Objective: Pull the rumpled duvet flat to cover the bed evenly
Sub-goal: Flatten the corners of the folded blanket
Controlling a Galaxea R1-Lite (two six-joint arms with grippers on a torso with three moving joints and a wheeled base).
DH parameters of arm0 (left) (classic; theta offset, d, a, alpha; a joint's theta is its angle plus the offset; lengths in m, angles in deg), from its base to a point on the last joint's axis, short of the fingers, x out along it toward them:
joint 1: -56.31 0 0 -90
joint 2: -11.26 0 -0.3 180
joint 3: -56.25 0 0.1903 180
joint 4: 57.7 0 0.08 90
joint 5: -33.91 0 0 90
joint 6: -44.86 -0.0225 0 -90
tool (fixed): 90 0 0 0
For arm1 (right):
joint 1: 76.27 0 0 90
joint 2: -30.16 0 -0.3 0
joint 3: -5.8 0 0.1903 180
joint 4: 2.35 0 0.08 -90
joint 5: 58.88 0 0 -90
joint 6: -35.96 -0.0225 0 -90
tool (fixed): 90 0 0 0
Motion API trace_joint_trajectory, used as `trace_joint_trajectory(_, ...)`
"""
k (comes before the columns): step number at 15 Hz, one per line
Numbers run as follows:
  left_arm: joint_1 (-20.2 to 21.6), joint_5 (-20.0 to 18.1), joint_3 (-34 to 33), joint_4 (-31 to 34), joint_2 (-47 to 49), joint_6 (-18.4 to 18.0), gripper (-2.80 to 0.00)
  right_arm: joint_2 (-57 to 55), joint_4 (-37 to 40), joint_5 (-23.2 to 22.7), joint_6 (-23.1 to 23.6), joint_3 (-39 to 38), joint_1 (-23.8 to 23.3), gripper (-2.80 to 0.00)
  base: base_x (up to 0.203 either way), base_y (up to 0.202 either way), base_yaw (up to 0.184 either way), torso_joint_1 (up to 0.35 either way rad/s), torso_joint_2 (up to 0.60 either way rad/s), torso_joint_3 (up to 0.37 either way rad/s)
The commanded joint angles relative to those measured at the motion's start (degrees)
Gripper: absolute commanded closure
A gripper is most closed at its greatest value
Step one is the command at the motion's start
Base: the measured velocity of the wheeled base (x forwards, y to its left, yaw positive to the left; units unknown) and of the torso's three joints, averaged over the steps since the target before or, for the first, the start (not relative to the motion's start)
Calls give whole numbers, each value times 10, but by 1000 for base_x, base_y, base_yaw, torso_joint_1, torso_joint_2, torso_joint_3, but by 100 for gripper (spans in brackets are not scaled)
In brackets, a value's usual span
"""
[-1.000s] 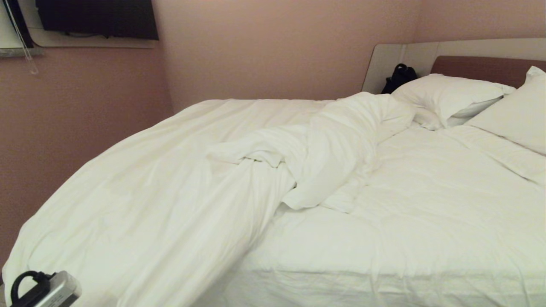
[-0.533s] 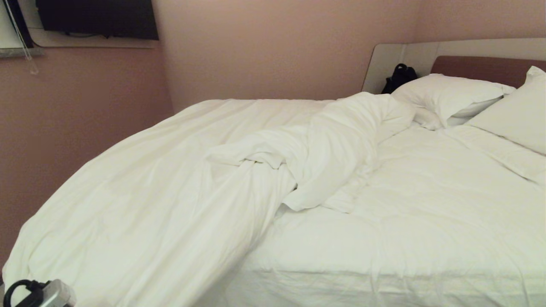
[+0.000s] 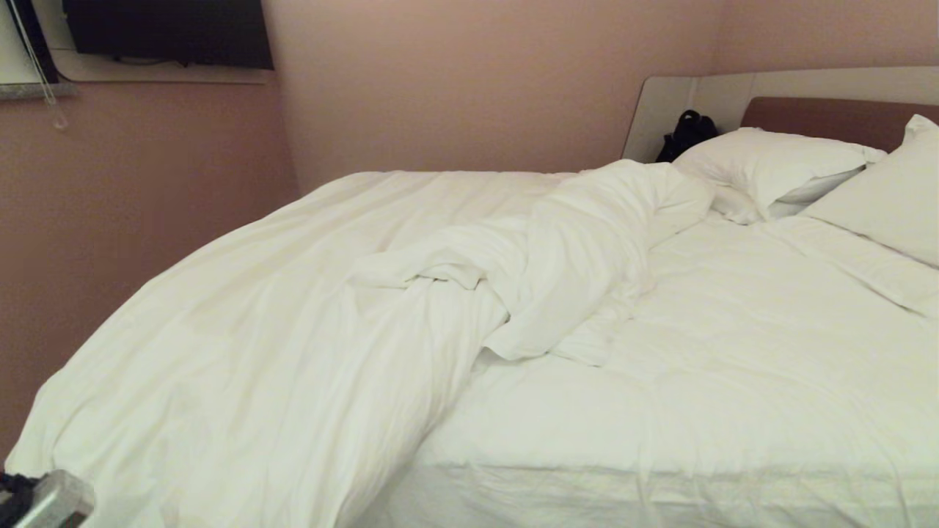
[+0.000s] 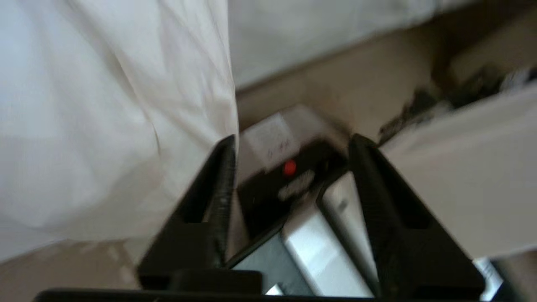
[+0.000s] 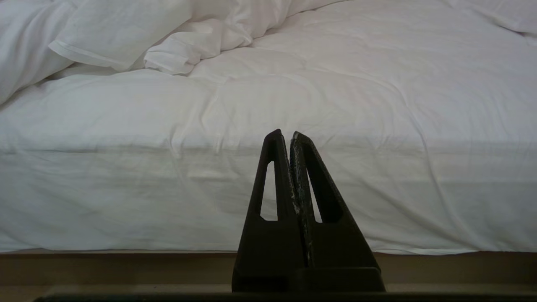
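Left tool [image 4: 291,142] spread wide, nothing between fingers, low beside hanging duvet [image 4: 105,117] edge; barely visible at head view's bottom-left corner. Right tool [image 5: 286,134] pinched shut, empty, facing bed [image 5: 268,201] side; absent from head view. Head view only: duvet bunched mid-bed, draped left; pillows [image 3: 770,165] at headboard [image 3: 836,117].
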Motion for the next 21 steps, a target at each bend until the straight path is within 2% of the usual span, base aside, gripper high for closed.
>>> trace_joint_trajectory(1,1,20,54,-3,-39,84,-280,0,0,0,0,0,0,0,0,0,0,0,0,0)
trace_joint_trajectory(3,3,117,124,-6,-31,142,-280,0,0,-1,0,0,0,0,0,0,0,0,0,0)
trace_joint_trajectory(5,7,241,195,-6,20,184,-280,0,0,0,0,0,0,0,0,0,0,0,0,0)
trace_joint_trajectory(7,36,348,246,-8,104,209,-280,0,0,0,0,0,0,0,0,0,0,0,0,0)
trace_joint_trajectory(8,70,378,270,-9,148,216,-280,0,0,0,0,0,0,0,0,0,0,0,0,0)
trace_joint_trajectory(10,142,408,318,-11,237,223,-280,0,0,0,0,0,0,0,0,0,0,0,0,0)
trace_joint_trajectory(11,180,415,343,-11,278,226,0,0,0,0,0,0,0,0,0,0,0,0,0,0)
trace_joint_trajectory(14,275,422,405,-12,356,222,0,0,0,0,0,0,0,0,0,0,0,0,0,0)
trace_joint_trajectory(16,330,409,432,-14,419,192,0,0,0,0,0,0,0,0,0,0,0,0,0,0)
trace_joint_trajectory(19,425,332,466,-61,520,135,0,0,0,0,0,0,0,0,0,0,0,0,0,0)
trace_joint_trajectory(21,492,249,503,-86,593,83,0,0,0,0,0,0,0,0,0,0,0,0,0,0)
